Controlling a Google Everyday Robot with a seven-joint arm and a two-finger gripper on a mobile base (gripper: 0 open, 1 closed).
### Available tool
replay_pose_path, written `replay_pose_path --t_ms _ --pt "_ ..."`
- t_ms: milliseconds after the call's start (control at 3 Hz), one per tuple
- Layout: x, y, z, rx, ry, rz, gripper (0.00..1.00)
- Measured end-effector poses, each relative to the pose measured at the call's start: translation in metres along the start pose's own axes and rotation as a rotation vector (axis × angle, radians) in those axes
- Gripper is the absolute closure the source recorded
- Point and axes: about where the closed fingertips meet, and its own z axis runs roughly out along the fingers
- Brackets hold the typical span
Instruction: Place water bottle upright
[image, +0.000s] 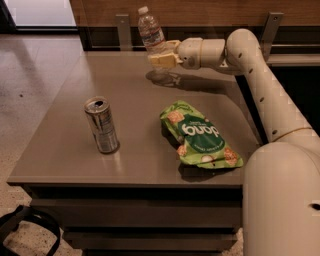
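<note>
The water bottle (150, 31) is a small clear plastic bottle with a white cap and a pale label band. It is nearly upright, leaning a little to the left, above the far part of the table. My gripper (161, 53) is shut on its lower body and holds it above the tabletop; a shadow lies on the table beneath it. The bottle's base is visible below the cream fingers (160, 59). The white arm reaches in from the right.
A silver drink can (102, 125) stands upright at the front left of the grey table (70, 160). A green snack bag (200, 135) lies at the front right. A wooden wall with metal brackets runs behind the table. A black strap lies on the floor, bottom left.
</note>
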Motion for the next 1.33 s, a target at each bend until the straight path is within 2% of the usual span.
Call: replay_pose_path --t_ms 667,1333 --pt "0.009 0.018 0.010 -0.021 -0.009 0.051 1.00" --pt "0.021 0.031 0.012 -0.015 0.008 0.091 1.00"
